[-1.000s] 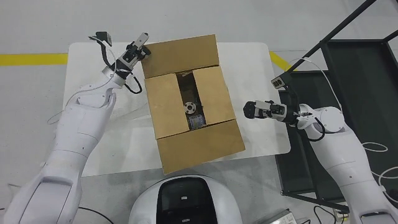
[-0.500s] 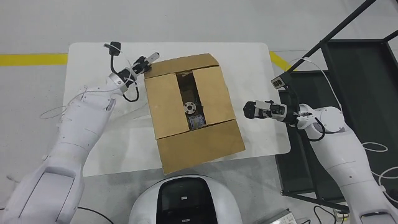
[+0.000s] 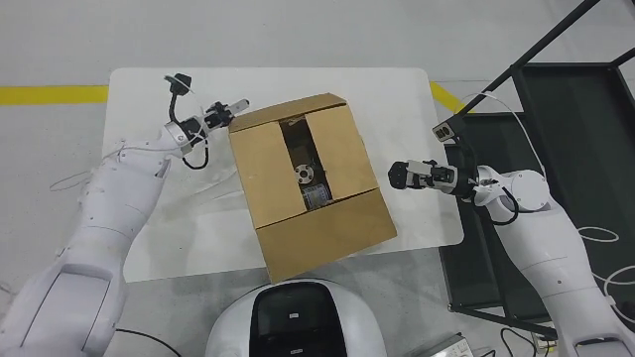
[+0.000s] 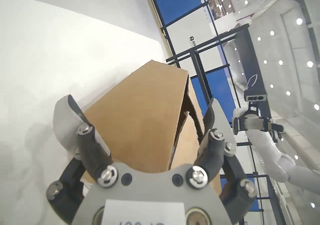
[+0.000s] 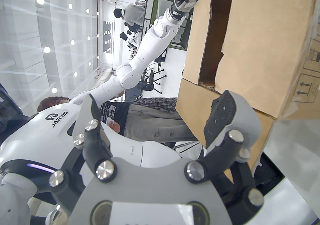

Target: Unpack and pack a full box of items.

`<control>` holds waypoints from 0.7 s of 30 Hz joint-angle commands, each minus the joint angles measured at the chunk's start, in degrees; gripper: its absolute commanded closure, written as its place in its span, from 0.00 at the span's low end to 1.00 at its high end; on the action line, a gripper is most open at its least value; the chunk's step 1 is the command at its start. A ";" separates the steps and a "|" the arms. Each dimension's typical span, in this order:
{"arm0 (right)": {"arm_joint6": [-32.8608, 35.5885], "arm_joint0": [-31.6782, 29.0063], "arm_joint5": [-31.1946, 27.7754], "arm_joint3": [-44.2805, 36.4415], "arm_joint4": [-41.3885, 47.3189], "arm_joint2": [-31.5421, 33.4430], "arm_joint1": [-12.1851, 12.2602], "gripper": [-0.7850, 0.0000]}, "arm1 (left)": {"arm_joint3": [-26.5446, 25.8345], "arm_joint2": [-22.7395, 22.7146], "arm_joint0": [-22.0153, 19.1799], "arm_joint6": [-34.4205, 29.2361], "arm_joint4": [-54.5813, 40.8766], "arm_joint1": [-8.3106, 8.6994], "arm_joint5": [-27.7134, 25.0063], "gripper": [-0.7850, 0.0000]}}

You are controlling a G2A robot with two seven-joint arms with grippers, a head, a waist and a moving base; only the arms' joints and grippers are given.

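Note:
A brown cardboard box (image 3: 313,174) stands in the middle of the white table (image 3: 397,94). Its top flaps are partly folded in, and a narrow gap shows a round metal part (image 3: 303,171) and a bluish packet (image 3: 316,194) inside. My left gripper (image 3: 224,111) is at the box's far left corner. In the left wrist view this gripper (image 4: 140,113) is open, with the box's corner edge (image 4: 160,101) between its fingers. My right gripper (image 3: 397,175) hangs a little right of the box. It (image 5: 157,113) is open and holds nothing, facing the box side (image 5: 262,36).
A black metal rack (image 3: 556,159) stands just off the table's right edge, behind the right arm. A yellow line (image 3: 50,94) runs across the floor at the left. The table has bare room left of the box and along its far edge.
The far flap, laid back a second ago, now stands folded up over the box. The left gripper moved nearer along the corner, and the box turned slightly. The right arm stayed still.

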 commanded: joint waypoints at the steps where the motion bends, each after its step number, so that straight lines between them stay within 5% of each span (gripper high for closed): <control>1: 0.00 0.00 0.00 0.00 0.00 0.00 0.00 0.00 | -1.03 -1.52 0.24 1.88 -2.14 0.29 -0.93 0.00; 8: 0.00 0.00 0.00 0.00 0.00 0.00 0.00 0.00 | -9.13 -7.78 4.30 2.74 -11.93 1.99 -3.90 0.00; 21: 0.00 0.00 0.00 0.00 0.00 0.00 0.00 0.00 | -35.46 -20.95 22.97 -21.41 -26.87 7.84 4.79 0.00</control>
